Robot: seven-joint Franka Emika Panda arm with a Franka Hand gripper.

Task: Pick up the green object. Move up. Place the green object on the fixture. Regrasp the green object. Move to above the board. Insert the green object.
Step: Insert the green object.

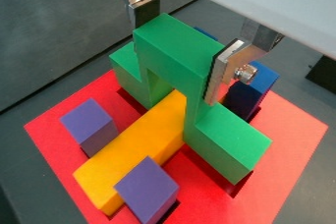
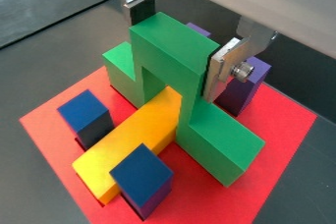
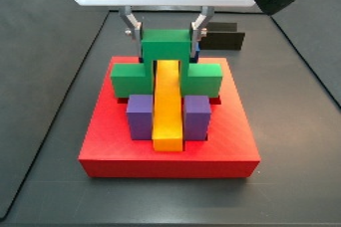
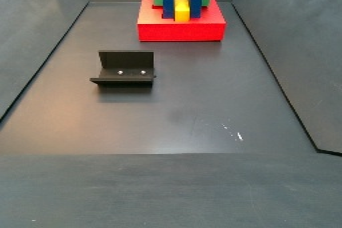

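Green object straddles yellow bar, legs in board slots; end effector clamped on its raised middle cube, steadying insertion.

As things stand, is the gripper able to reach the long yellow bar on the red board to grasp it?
Probably not directly. The gripper is at the raised middle of the green arch-shaped plastic piece, which straddles the long yellow bar on the red board. Only the bar's ends, between the purple blocks and between the blue blocks, lie uncovered.
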